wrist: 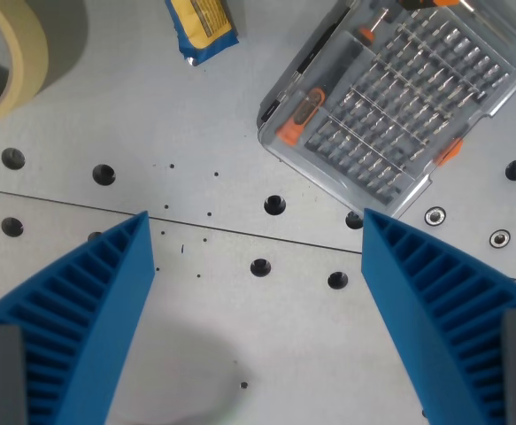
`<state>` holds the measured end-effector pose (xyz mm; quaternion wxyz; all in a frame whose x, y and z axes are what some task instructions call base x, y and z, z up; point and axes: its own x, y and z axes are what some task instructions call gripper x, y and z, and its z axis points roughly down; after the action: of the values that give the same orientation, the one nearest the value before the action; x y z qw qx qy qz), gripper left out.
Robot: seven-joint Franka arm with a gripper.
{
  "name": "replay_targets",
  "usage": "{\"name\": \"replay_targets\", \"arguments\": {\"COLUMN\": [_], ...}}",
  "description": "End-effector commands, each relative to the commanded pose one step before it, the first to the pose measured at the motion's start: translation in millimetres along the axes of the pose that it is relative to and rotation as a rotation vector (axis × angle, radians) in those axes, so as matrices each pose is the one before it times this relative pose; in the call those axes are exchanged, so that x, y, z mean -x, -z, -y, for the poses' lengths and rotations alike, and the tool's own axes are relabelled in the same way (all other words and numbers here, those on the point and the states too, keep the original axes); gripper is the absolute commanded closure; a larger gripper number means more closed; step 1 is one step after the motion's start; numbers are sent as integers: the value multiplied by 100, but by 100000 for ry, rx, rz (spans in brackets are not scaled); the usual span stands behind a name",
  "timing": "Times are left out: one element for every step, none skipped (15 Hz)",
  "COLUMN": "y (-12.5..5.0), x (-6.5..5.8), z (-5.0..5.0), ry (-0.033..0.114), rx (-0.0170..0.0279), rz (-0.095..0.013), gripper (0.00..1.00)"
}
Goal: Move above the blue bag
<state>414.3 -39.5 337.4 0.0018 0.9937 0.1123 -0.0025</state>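
We look straight down from the wrist onto a pale grey table (213, 115) drilled with round holes, a thin seam running across it from the wrist view's left edge toward the right; our gripper (256, 232) hangs over this surface with its two blue ribbed fingers (89, 301) spread wide apart, one at each lower corner, nothing between them but bare plate and a few holes, so we count it released and empty; the blue bag (202, 29), with a yellow printed face and a crimped blue end, lies at the top edge a little left of centre, cut off by the frame so that only its lower part shows; it sits well apart from our fingertips and is not beneath the gap between them; to the wrist view's left of the bag, in the upper left corner, a roll of cream masking tape (19, 62) lies flat, partly out of frame; to the wrist view's right, a clear plastic bit case (399, 97) with orange latches and rows of metal bits rests tilted on the diagonal, its near corner just beyond the right finger's tip; bag, tape and case do not touch one another.
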Motion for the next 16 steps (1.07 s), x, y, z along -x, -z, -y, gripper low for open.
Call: {"name": "replay_targets", "arguments": {"y": [189,0,-3,-8,-17,-29,-46,-66,-90,-117,-145,-173,-199,-225,-253,-279], "x": [16,0,-2,-6,-11,-20,-31,-45,-62,-82,-104,-126,-148,-169,-190,-208], "z": [-1,0,1,3,5,9,14,20,27,35,42,48,53,60,68,76], "ry": [21,-17,68,113,179,292,438,540,597,704,786,845,889,1001,1081,1017], "rx": [138,-8,15,19,2,1,23,-3,24,41,62,94,81,-20,-100,-106], "rz": [-469,-31,12,-48,11,3,28,41,2,-48,-150,-237,-229,-145,-79,-72], "gripper": [0,0,0,0,0,0,0,0,0,0,0,0,0,0,0,0]}}
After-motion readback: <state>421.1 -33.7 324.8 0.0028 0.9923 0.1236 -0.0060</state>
